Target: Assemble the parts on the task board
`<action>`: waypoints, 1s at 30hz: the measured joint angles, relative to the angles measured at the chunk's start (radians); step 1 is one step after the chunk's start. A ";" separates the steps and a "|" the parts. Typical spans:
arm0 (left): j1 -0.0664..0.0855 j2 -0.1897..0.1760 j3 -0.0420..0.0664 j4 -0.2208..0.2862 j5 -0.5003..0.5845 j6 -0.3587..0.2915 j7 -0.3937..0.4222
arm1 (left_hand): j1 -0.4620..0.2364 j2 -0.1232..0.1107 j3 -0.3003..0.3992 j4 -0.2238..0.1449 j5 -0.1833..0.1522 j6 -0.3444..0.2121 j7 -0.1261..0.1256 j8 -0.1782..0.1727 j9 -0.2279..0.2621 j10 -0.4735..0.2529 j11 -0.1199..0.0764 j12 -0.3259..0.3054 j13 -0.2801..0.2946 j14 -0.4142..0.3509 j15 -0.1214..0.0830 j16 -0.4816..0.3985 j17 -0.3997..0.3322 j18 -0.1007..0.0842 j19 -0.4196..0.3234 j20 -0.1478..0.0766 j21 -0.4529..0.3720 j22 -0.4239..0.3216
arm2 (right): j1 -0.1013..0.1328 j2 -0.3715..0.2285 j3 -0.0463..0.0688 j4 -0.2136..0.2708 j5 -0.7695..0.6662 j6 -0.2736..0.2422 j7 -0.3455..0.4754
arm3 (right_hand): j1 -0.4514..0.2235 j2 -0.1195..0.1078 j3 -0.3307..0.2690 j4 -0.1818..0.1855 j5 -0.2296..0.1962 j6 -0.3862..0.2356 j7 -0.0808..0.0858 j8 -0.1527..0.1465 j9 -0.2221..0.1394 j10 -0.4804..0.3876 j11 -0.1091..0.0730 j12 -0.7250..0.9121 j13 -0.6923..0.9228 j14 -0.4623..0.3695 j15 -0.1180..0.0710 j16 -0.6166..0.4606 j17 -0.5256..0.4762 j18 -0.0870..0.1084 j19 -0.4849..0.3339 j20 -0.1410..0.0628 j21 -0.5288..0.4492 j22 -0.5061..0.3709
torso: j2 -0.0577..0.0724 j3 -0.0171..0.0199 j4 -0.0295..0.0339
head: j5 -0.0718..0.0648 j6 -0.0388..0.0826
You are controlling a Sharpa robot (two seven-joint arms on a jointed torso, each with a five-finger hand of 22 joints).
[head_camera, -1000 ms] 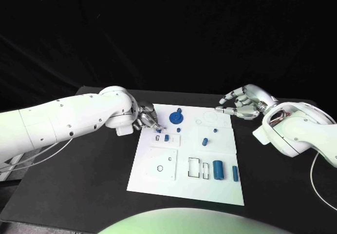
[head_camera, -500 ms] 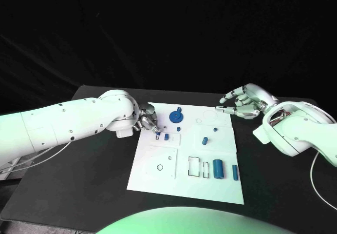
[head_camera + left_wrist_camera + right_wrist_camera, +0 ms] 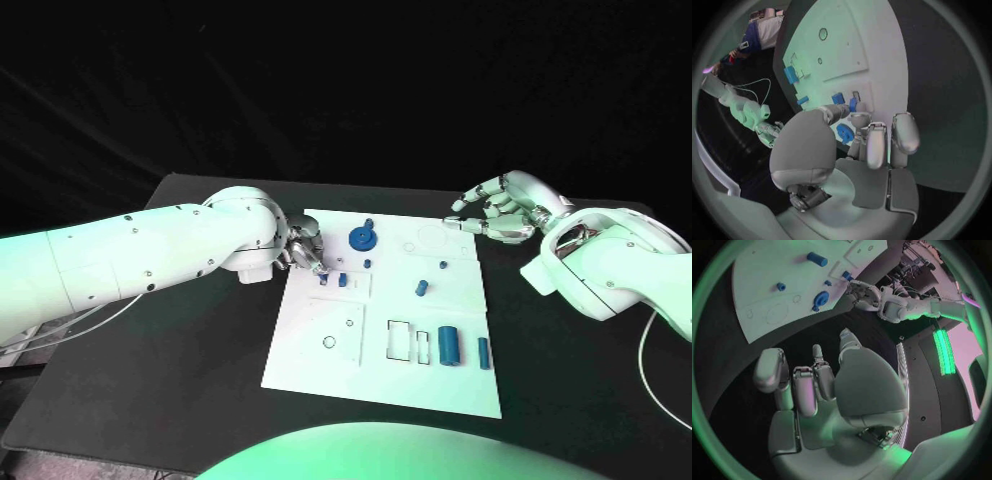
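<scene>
Left hand (image 3: 299,250) at the left edge of the flat white rectangular task board (image 3: 389,375), fingers (image 3: 877,142) curled downward over the small blue upright part (image 3: 342,281) near the board's upper-left slots; whether they pinch anything cannot be told. Round blue disc part (image 3: 362,238) lies just beyond the fingers, toward the board's far edge. Right hand (image 3: 498,212) hovers off the board's far right corner above the black table (image 3: 173,350), fingers apart and empty. Blue cylinder part (image 3: 450,346), long axis running near to far, rests well apart near the right side. The left hand is judged nearer to the slot area.
</scene>
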 measured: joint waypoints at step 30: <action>-0.003 -0.001 -0.002 0.009 -0.027 0.040 -0.001 | -0.007 -0.007 0.000 0.000 0.003 0.000 0.000 0.003 0.042 0.003 -0.003 0.000 0.000 0.000 0.000 0.000 0.000 0.000 0.003 -0.004 0.001 0.004 | -0.003 0.002 0.000 -0.002 0.000 0.000 0.001 | 0.000 0.000 0.000 0.000 0.000 0.000 0.000 0.000 0.000 0.000 0.000 0.000 0.000 0.000 0.000 0.000 0.000 0.000 0.000 0.000 0.000 0.000 | 0.000 0.0014 -0.0007 | 0.006 -0.003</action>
